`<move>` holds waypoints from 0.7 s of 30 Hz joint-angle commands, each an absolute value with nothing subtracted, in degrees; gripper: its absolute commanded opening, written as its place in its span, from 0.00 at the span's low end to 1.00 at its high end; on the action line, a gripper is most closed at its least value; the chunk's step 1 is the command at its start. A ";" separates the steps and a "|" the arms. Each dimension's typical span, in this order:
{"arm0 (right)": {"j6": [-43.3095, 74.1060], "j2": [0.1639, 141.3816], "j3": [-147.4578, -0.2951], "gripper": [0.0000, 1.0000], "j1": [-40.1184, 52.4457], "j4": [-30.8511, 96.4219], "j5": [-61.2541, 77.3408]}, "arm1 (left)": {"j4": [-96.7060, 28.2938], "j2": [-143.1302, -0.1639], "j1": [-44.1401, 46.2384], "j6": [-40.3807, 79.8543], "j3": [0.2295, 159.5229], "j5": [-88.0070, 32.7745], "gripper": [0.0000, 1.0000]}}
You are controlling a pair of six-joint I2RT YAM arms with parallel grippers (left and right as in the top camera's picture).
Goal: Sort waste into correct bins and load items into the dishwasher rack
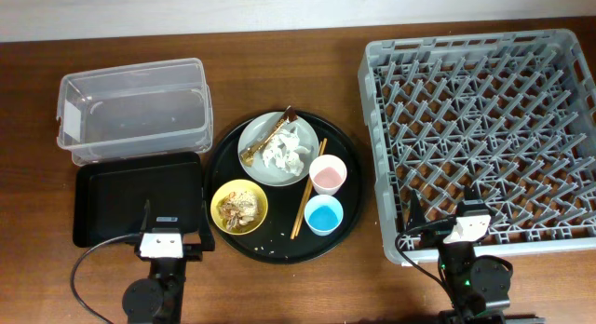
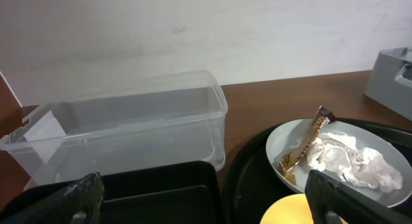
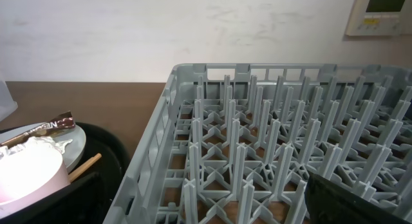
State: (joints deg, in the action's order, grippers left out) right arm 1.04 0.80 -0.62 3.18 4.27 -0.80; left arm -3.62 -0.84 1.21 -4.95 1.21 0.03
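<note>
- Overhead, the crumpled tissue (image 1: 287, 155) and foil wrapper (image 1: 265, 140) lay on the plate (image 1: 251, 136).
- That tissue looked light and soft, best pinched at its bunched top.
- Both the left gripper (image 1: 172, 240) and right gripper (image 1: 466, 222) hung with fingers apart, empty, short of the plate.

Only a few letters are legible: the rest of the print on the foil wrapper (image 3: 45, 129), left of the dishwasher rack (image 3: 149, 161), can't be read.

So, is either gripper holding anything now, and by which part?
Nothing is held: the left gripper and the right gripper are both open and empty.
</note>
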 commanded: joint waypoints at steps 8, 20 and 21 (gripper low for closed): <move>2.44 3.09 -10.26 0.99 2.92 15.84 -0.89 | -16.25 -6.52 1.45 -3.01 11.88 -0.27 0.99; 2.42 40.01 -44.47 0.99 2.92 47.29 -0.47 | -46.70 -62.98 1.45 -0.86 57.21 -14.00 0.99; 2.39 41.95 -45.76 0.99 2.92 48.95 0.16 | -51.96 -66.59 1.45 -0.89 61.76 -13.91 0.99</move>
State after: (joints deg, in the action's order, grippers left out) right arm 1.76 39.13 -42.65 3.18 46.61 -0.58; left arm -45.15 -59.72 1.23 -1.37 53.06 -10.59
